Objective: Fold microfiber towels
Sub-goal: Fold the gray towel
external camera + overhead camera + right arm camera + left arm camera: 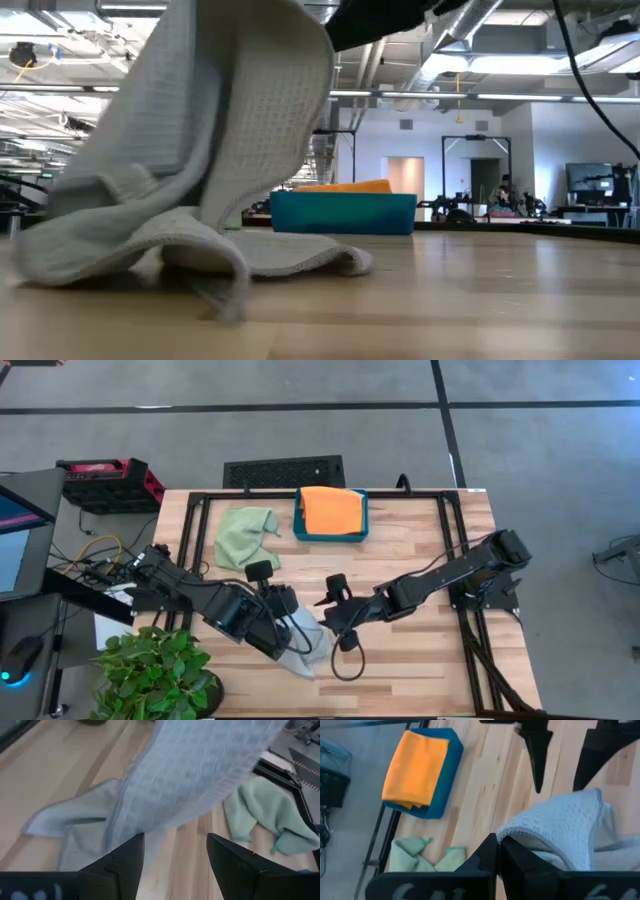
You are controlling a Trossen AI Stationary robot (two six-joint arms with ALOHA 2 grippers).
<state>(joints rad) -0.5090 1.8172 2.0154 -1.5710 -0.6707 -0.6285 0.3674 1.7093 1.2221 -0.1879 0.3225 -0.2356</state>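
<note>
Clamped tight on an edge of the grey towel (pixel 560 827), the left gripper (pixel 283 607) is seen lifting part of the cloth off the wooden table (pixel 420 660), while the rest is left crumpled on the boards near the front edge. Spread wide, the jaws of the right gripper (pixel 338 608) are held just right of the raised cloth, with nothing caught between them. Toward the far edge, an orange towel (pixel 331 510) is laid folded in a teal tray (pixel 330 536), and a green towel (pixel 246 536) is bunched on the table just left of it. A potted plant (pixel 155 670) is set at the near left corner. Beyond the table, a bright workshop with ceiling lights and monitors is visible.
</note>
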